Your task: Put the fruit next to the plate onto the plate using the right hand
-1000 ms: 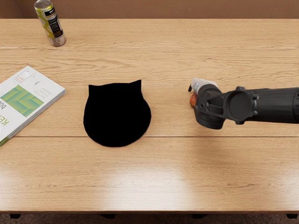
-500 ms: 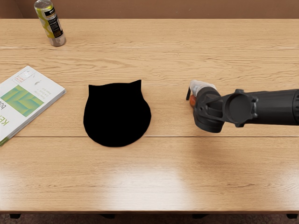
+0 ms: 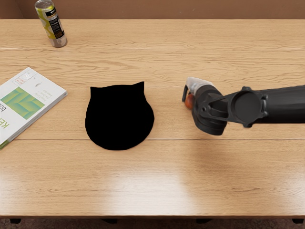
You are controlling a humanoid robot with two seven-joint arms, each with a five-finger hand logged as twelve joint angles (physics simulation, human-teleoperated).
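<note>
Orange fruit (image 3: 189, 101) sits gripped in your right hand (image 3: 194, 91), right of the black plate (image 3: 119, 117); its long axis unreadable

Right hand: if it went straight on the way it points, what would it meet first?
The plate. Only bare table lies between it and the right hand, which points left with the fruit in it. Height is unclear, so it might pass above the rim.

Head view, obliquely above table (image 3: 190, 181)

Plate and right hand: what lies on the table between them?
Nothing: in the head view, bare table separates the plate from the right hand, which grips the fruit.
</note>
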